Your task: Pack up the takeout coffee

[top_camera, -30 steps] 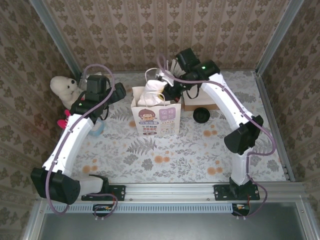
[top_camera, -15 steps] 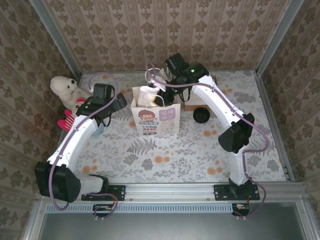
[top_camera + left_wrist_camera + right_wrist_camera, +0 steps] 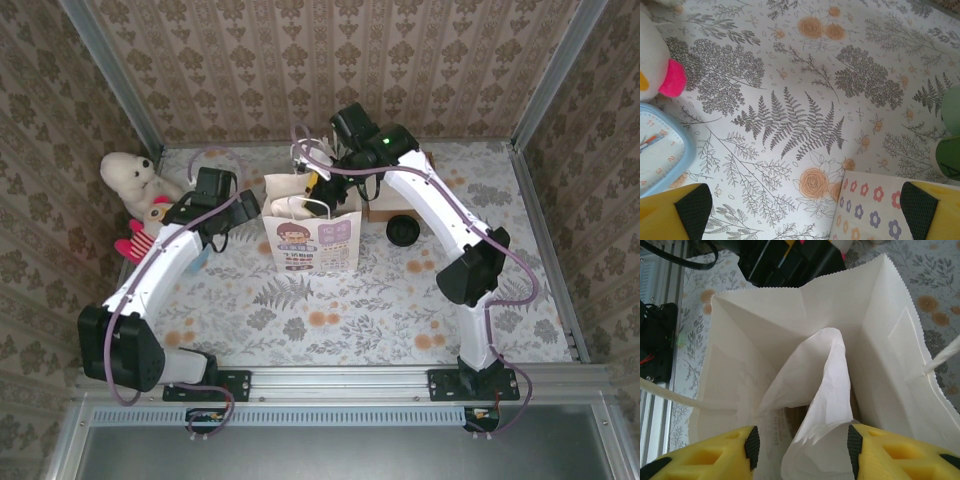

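The white paper bag [image 3: 311, 238] stands upright mid-table, its mouth wide open [image 3: 790, 315]. My right gripper [image 3: 316, 180] [image 3: 802, 447] hovers just over that mouth, jaws open. A crumpled white paper sheet [image 3: 825, 390] stands loose between the yellow fingers, down inside the bag. The takeout coffee [image 3: 403, 230] shows as a round black lid on the table just right of the bag. My left gripper [image 3: 224, 203] [image 3: 802, 210] is open and holds nothing. It is well above the table beside the bag's flowered side panel [image 3: 875, 210].
A white plush toy [image 3: 135, 180] sits at the back left, with a light-blue clock [image 3: 660, 150] near it under the left arm. A cardboard box [image 3: 395, 208] lies behind the black lid. Something pale green [image 3: 951, 140] is cut off at the left wrist view's right edge.
The right gripper has gone from shut to open over the bag, and the white paper has sunk into the bag. The left arm has moved lower.
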Robot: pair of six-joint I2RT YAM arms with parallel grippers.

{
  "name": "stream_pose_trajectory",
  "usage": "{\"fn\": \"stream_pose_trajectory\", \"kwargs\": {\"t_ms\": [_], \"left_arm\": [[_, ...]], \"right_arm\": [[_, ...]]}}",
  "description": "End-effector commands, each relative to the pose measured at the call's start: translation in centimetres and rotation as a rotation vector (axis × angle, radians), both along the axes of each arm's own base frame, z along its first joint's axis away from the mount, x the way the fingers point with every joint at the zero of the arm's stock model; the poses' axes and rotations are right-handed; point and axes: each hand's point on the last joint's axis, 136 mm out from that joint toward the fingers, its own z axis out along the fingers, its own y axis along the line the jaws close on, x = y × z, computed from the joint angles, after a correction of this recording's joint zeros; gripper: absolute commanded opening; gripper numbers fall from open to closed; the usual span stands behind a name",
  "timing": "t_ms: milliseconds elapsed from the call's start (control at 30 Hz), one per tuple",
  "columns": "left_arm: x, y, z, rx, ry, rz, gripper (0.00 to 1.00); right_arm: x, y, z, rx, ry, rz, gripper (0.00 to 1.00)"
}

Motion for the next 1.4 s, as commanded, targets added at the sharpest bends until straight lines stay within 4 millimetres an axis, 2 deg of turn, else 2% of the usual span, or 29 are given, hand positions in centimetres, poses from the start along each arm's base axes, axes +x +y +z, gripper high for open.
{"fn": "stream_pose_trajectory", "kwargs": {"t_ms": [0, 133, 233, 267, 300, 400, 500, 600, 700, 800, 967, 1067, 1233, 1367], "left_arm": [[-0.5, -0.5, -0.6, -0.010, 0.023, 0.003, 1.00], [-1.3, -0.6, -1.5, -0.019, 0.051, 0.021, 1.00], [-2.2, 0.2, -2.5, -0.006, 0.089, 0.071, 1.00], [-2.4, 0.1, -2.9, -0.014, 0.098, 0.061, 1.00], [-2.4, 0.0, -3.3, -0.023, 0.100, 0.050, 1.00], [-2.2, 0.1, -4.6, -0.061, 0.101, 0.047, 1.00], [-2.3, 0.2, -6.1, -0.080, 0.135, 0.065, 1.00], [-2.5, 0.0, -7.6, -0.087, 0.169, 0.071, 1.00], [-2.1, -0.4, -8.9, -0.094, 0.186, 0.063, 1.00], [-1.2, -1.5, -9.7, -0.127, 0.198, 0.034, 1.00], [0.0, -3.7, -10.0, -0.167, 0.213, 0.001, 1.00], [0.4, -5.0, -9.7, -0.179, 0.207, -0.011, 1.00], [0.3, -6.3, -10.2, -0.188, 0.222, -0.005, 1.00], [0.5, -6.0, -10.2, -0.216, 0.216, 0.025, 1.00]], "right_arm": [[-0.4, -1.6, 5.1, 0.073, -0.074, -0.088, 0.59], [-0.3, -3.8, 7.3, 0.074, -0.081, -0.271, 0.67], [0.0, -5.2, 8.4, 0.122, -0.092, -0.403, 0.74], [0.2, -5.7, 8.6, 0.140, -0.099, -0.452, 0.81], [0.4, -6.2, 9.1, 0.161, -0.108, -0.500, 0.98], [0.9, -8.4, 9.9, 0.210, -0.133, -0.654, 1.00], [1.4, -11.5, 9.8, 0.259, -0.142, -0.860, 1.00], [-0.3, -13.3, 9.9, 0.384, -0.060, -0.949, 1.00], [-1.4, -15.4, 9.2, 0.433, -0.053, -1.048, 1.00], [-1.9, -18.4, 8.1, 0.453, -0.105, -1.156, 1.00], [-2.4, -22.2, 5.2, 0.426, -0.084, -1.270, 1.00], [-2.3, -23.4, 3.2, 0.411, -0.050, -1.310, 1.00], [-1.9, -24.8, 2.1, 0.402, -0.026, -1.326, 1.00], [-1.3, -26.8, 1.3, 0.377, -0.057, -1.394, 1.00]]}}
